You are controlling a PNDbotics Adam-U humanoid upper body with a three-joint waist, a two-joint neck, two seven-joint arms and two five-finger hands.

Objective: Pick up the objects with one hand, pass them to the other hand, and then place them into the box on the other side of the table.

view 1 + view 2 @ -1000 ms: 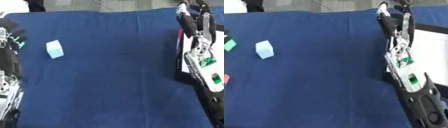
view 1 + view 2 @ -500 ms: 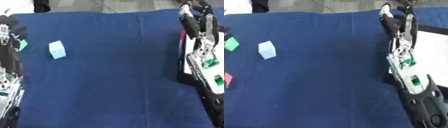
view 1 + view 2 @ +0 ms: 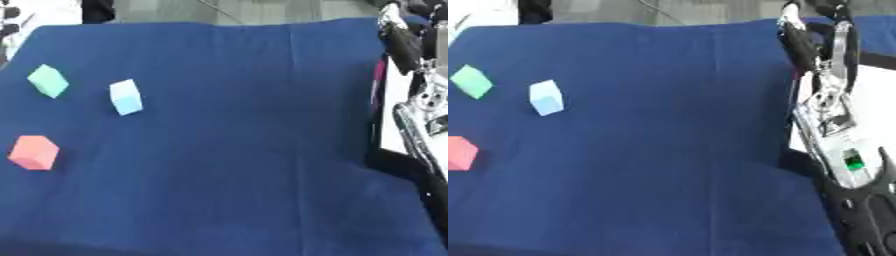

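Left eye view
Surface [image 3: 245, 150]: lying under a dark blue cloth that is filling most of the frame, tilted a little askew.
Green block [image 3: 48, 81]: sitting at the far left, turned at an angle.
Light blue block [image 3: 126, 97]: sitting just right of the green one, slightly nearer, not touching it.
Red block [image 3: 33, 152]: sitting nearer along the left edge, well apart from the other two.
Right arm [image 3: 420, 115]: showing only as black and silver parts running down the right edge.
Left hand: just showing at the top left corner.

Right eye view
Right hand [image 3: 820, 35]: hanging raised at the upper right over the cloth's right edge, fingers pointing up; they are looking fairly straight and are holding nothing.
Right forearm [image 3: 846, 160]: running from the hand down to the lower right corner, a small green light showing on it.
White area [image 3: 872, 100]: lying on the right part of the cloth behind the arm; cannot tell whether it is the box.
Blocks: the same three sitting far left, all well apart from the right hand.
Left hand: not showing here.
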